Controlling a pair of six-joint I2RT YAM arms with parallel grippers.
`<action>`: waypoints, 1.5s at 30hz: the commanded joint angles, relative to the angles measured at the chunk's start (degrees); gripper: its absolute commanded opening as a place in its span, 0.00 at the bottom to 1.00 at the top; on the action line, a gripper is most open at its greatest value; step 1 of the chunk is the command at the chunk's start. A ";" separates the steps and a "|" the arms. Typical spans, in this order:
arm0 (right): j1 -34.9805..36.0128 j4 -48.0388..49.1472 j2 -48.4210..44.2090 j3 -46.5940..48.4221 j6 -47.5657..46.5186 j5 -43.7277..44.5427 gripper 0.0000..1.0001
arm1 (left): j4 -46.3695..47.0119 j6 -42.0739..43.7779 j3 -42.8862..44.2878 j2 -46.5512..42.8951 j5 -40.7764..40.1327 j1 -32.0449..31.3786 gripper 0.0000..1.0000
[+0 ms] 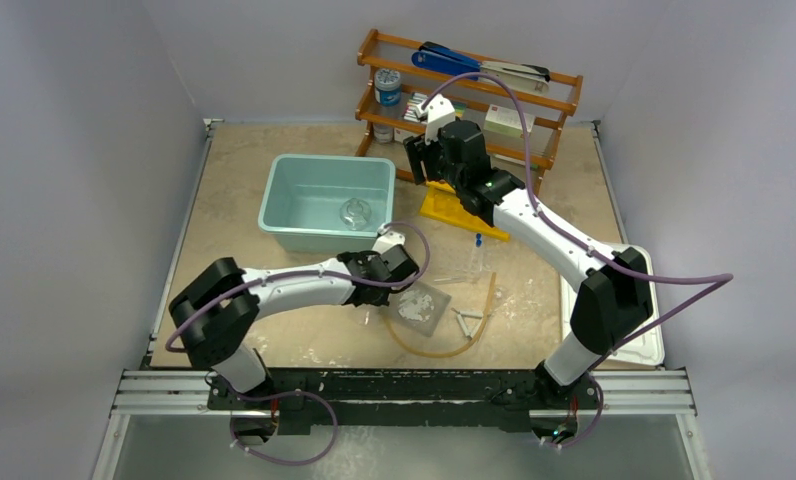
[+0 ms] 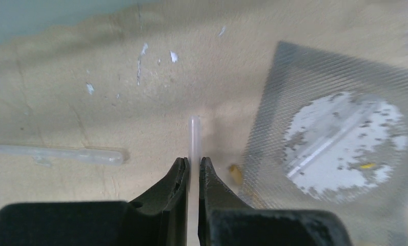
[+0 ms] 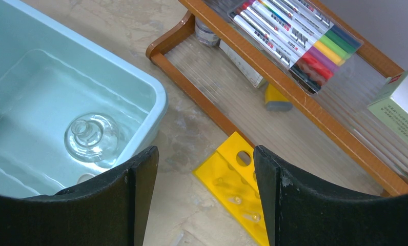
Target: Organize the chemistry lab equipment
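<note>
At the near middle of the bench (image 1: pixel 314 335), the long amber rubber tube (image 1: pixel 490 300) curls beside the pipe-clay triangle (image 1: pixel 466 320) and a square of wire gauze (image 2: pixel 340 143) with a white round centre. Just beyond them the left pincer (image 2: pixel 192 161) is clamped together on a thin clear tube (image 2: pixel 194 134). The tube pokes out past the tips, low over the bench and just beside the gauze's edge, and a clear pipette (image 2: pixel 58 154) lies loose to its left. The hold looks slight, tips only on a slick, narrow piece. The tube may swivel or slide out on the lift, or crack if squeezed harder, and a low sweep could catch the gauze and drag it.

Farther back, the teal bin (image 1: pixel 319 240) holds the round glass flask (image 1: pixel 355 212); a tube dropped from height could strike that glass. To the right of it, the right pincer (image 3: pixel 204 154) hangs with jaws apart and empty above the yellow holed test-tube rack (image 3: pixel 238 189), close to the wooden shelf (image 3: pixel 202 99). A careless descent could knock either.

On the shelf, the coloured markers (image 3: pixel 294 36) carry print too small to read. The pale green box (image 3: pixel 396 102) shows a red logo cut by the frame edge, not legible.
</note>
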 commanded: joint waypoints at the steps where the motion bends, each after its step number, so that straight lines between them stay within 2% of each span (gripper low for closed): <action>1: -0.23 2.57 -2.10 0.19 0.16 -0.16 0.71 | -2.32 3.25 7.43 -8.03 1.33 0.47 0.00; 5: -0.21 2.68 -2.40 0.06 0.25 -0.20 0.71 | -2.68 6.04 13.31 -13.00 5.83 0.48 0.00; 9: -0.24 2.71 -2.84 0.11 0.40 -0.34 0.71 | -7.27 8.89 21.67 -14.52 3.11 2.33 0.00; 14: -0.20 3.18 -3.50 -0.68 1.04 -1.78 0.70 | -14.77 13.29 34.10 -12.93 0.08 11.89 0.00; 18: -0.25 4.63 -3.54 -2.45 3.23 -4.95 0.70 | -15.12 11.89 38.67 -10.92 1.33 23.94 0.00; 23: -0.13 8.20 -3.21 -5.08 5.29 -7.52 0.68 | -5.40 5.27 32.79 -12.41 0.47 31.35 0.00; 26: -0.15 8.39 -3.00 -5.47 6.00 -8.83 0.67 | -1.69 2.73 30.36 -9.77 -0.27 35.18 0.00; 29: -0.13 8.25 -3.06 -5.96 6.25 -10.10 0.67 | 2.44 2.08 28.89 -5.37 2.27 38.20 0.00; 32: -0.10 7.99 -3.69 -6.98 6.25 -9.87 0.67 | 3.59 1.44 28.90 -1.15 3.02 39.21 0.00; 40: -0.10 7.86 -4.48 -9.14 6.67 -9.93 0.67 | 10.02 -0.23 20.52 4.01 2.54 41.97 0.00; 45: -0.16 7.12 -4.98 -9.73 7.31 -9.86 0.67 | 12.83 0.32 18.58 7.44 2.54 43.14 0.00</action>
